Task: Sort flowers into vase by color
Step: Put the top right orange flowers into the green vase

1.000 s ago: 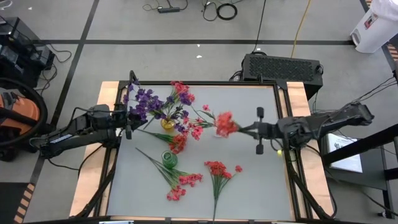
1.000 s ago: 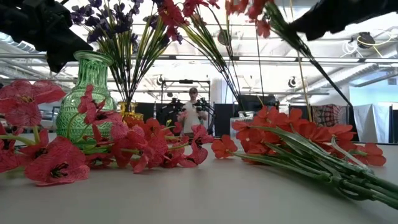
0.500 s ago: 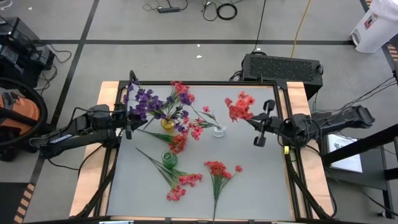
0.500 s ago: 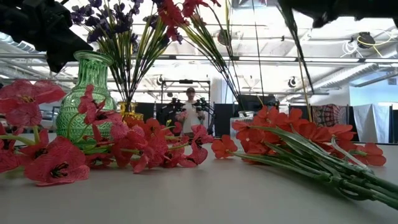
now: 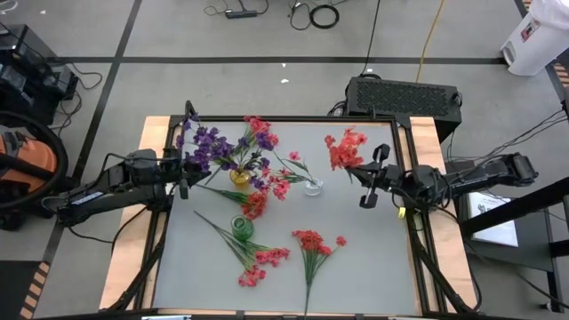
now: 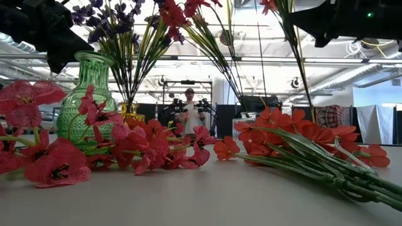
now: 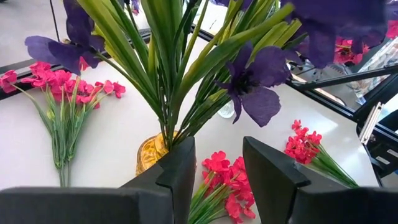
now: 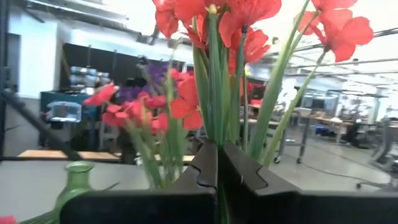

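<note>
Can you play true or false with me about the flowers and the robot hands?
1. The right gripper holds a red flower sprig. True.
2. The purple flowers stand in the green vase. False: they stand in the yellow vase.
3. The left gripper is shut on a stem. False: its fingers are apart, holding nothing.
4. Red flowers lie on the table. True.

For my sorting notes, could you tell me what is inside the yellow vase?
Purple sprigs stand in the yellow vase; their stem ends are hidden inside it.
</note>
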Action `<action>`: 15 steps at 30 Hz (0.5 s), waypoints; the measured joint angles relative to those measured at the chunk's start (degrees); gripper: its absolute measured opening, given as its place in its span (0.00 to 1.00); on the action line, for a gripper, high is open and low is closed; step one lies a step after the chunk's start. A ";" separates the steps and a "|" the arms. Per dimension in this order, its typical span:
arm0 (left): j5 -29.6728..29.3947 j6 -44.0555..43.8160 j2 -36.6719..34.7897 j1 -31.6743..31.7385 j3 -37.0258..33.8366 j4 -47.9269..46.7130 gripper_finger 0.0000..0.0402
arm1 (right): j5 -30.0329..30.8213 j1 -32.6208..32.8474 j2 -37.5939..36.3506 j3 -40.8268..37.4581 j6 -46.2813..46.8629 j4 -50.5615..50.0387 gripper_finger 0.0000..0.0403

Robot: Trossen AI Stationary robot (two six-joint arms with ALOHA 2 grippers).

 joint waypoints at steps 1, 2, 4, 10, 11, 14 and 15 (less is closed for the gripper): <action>0.00 0.00 0.00 0.00 0.00 0.00 0.35 | -0.25 0.00 0.44 0.00 0.25 0.03 0.00; 0.00 0.00 -0.01 -0.01 0.00 0.00 0.35 | -0.30 0.02 0.89 0.00 0.53 0.06 0.00; 0.00 0.00 0.00 -0.01 0.00 0.00 0.35 | -0.27 0.00 1.76 0.00 0.67 0.08 0.00; 0.00 0.00 0.00 0.00 0.00 0.00 0.35 | -0.11 0.00 4.11 0.00 0.69 1.37 0.00; 0.00 0.00 0.01 0.00 0.00 0.00 0.35 | -0.10 0.00 4.31 0.00 0.69 1.69 0.00; 0.00 0.00 -0.01 -0.01 0.00 0.00 0.35 | -0.07 0.00 4.77 -0.02 0.64 2.53 0.00; 0.00 0.00 -0.01 0.00 0.00 0.00 0.35 | -0.07 0.00 4.77 -0.02 0.64 2.76 0.00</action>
